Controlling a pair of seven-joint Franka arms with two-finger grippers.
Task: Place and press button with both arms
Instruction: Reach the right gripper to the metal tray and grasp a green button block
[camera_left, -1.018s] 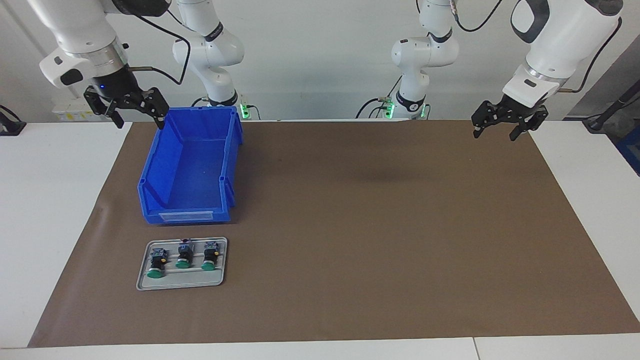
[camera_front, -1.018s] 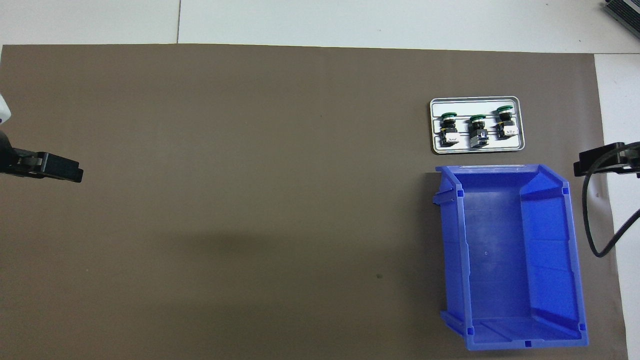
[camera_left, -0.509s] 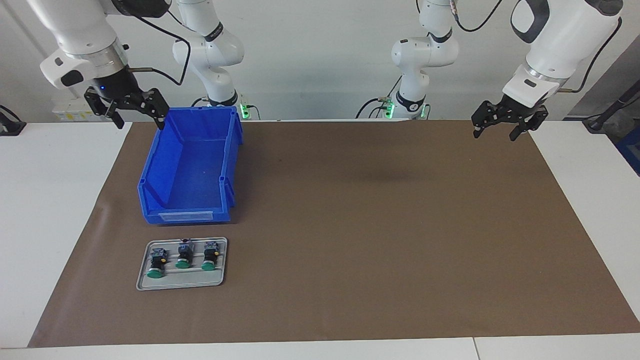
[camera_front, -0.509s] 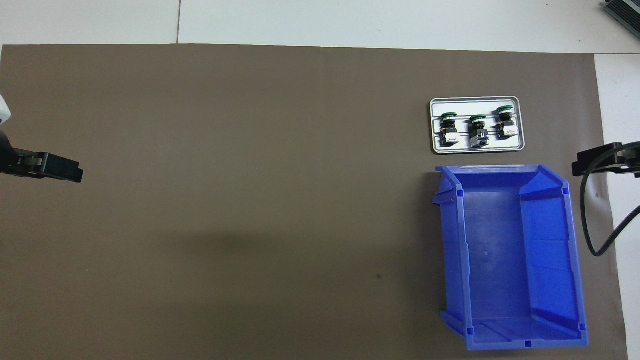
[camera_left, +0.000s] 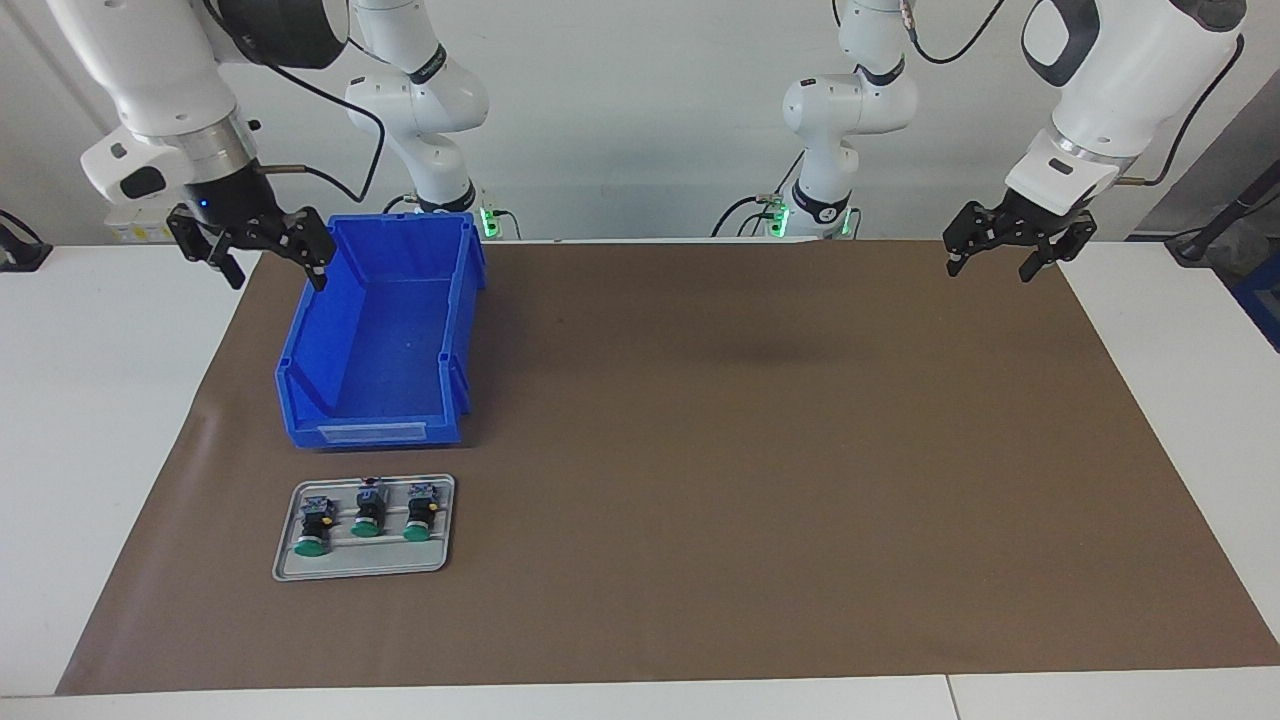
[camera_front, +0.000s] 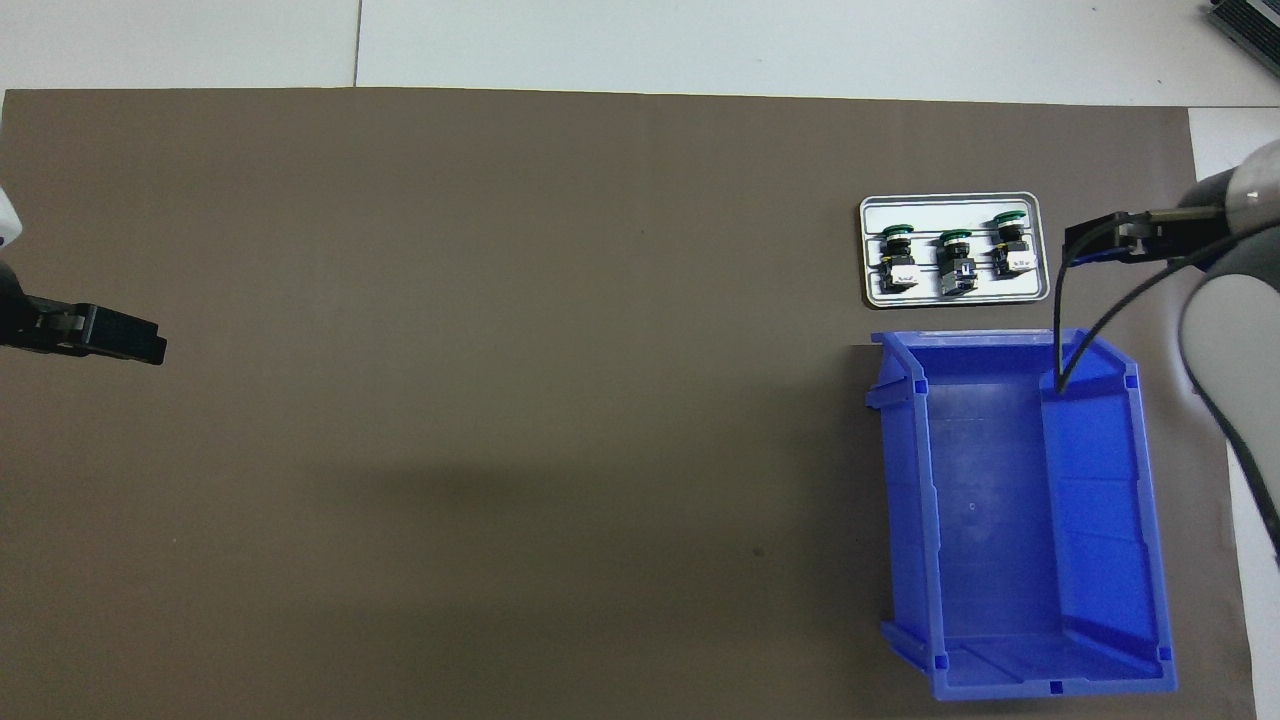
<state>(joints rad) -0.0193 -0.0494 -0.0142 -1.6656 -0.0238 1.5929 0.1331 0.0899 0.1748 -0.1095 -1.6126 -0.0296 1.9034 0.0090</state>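
Blue bin (camera_left: 375, 335) beside tray (camera_left: 362, 565) of buttons (camera_left: 366, 512)

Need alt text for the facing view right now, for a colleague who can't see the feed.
Three green-capped buttons lie on a grey tray, just farther from the robots than an empty blue bin. The right end effector hangs open above the bin's outer edge; the left end effector waits open above the brown mat.
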